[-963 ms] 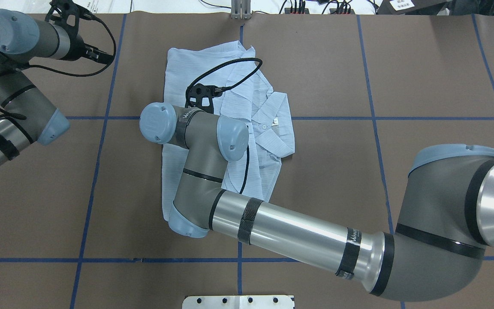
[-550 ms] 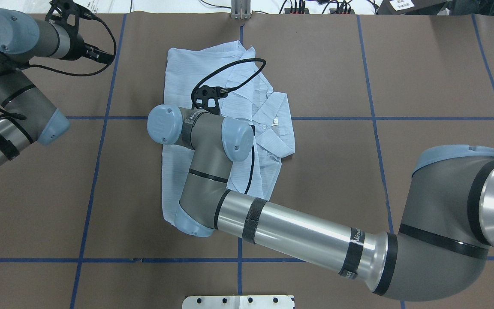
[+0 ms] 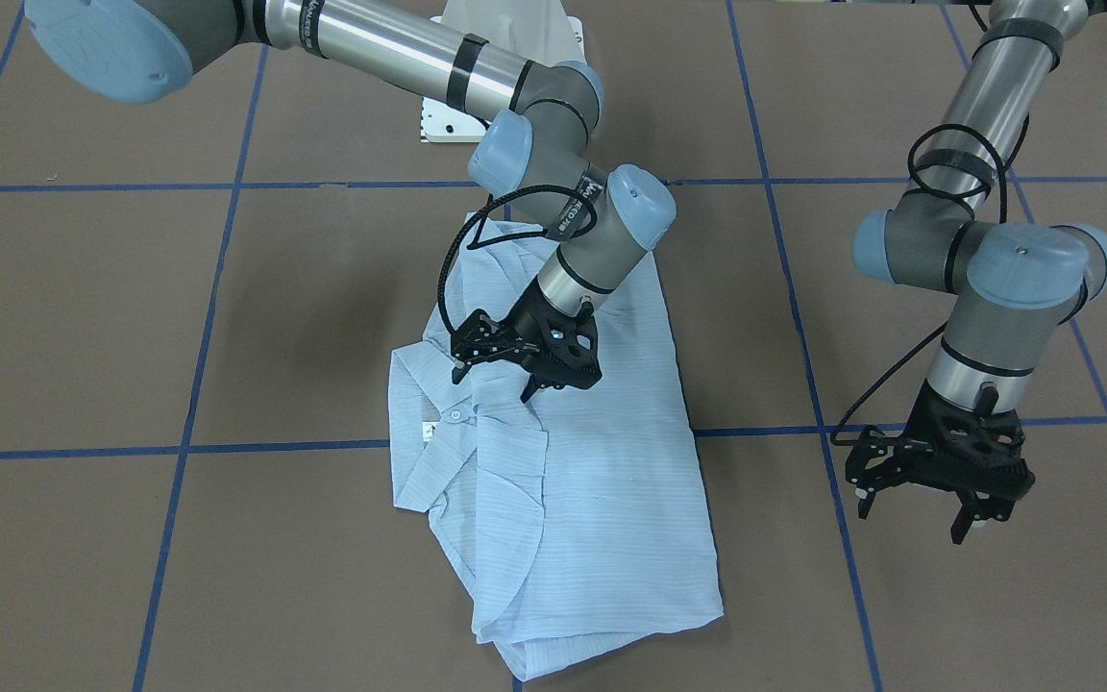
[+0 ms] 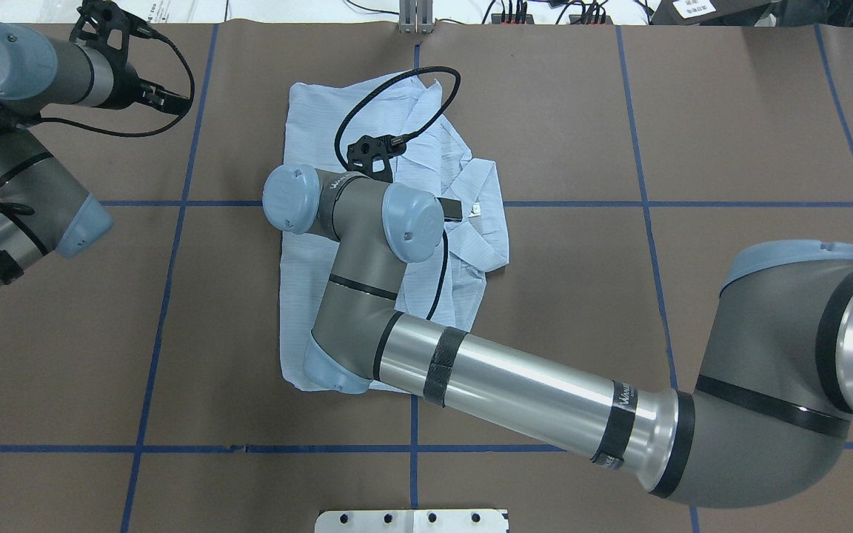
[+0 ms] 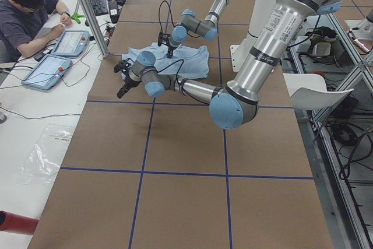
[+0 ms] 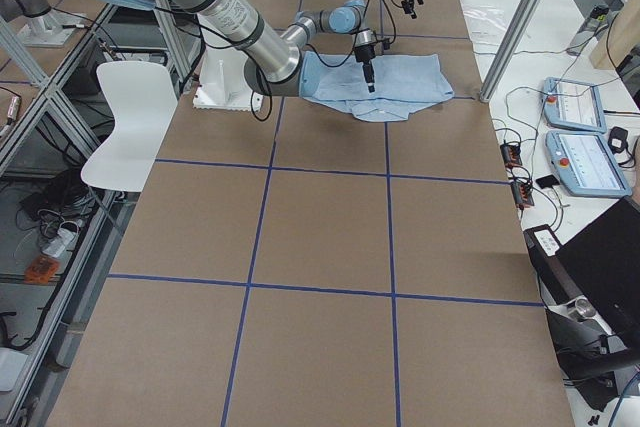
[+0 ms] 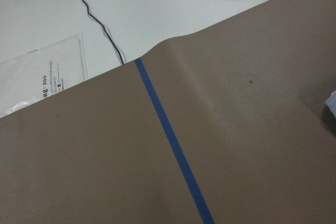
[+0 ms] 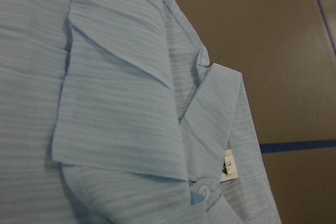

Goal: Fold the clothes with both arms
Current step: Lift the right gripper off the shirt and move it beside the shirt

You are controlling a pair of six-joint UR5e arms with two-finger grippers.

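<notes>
The light blue striped shirt [image 3: 592, 500] lies folded on the brown table cover, collar [image 3: 424, 423] and white neck label [image 8: 229, 165] on one side. It also shows in the overhead view [image 4: 308, 126]. My right arm reaches across it. My right gripper [image 3: 558, 384] hangs just above the shirt near the collar, looks open and holds nothing. In the overhead view the wrist hides most of it. My left gripper [image 3: 914, 514] is open and empty, above bare table beside the shirt. The left wrist view shows only a sliver of shirt [image 7: 332, 100].
Blue tape lines [image 4: 175, 203] cross the brown cover [image 4: 730, 133]. A white base plate [image 4: 412, 520] sits at the near edge. Cables and plugs [image 4: 545, 11] lie along the far edge. An operator [image 5: 26, 16] sits with tablets [image 5: 70, 42] beyond it.
My right wrist has moved a little right over the shirt; its cable loop followed. My left arm has shifted slightly. The shirt stays put.
</notes>
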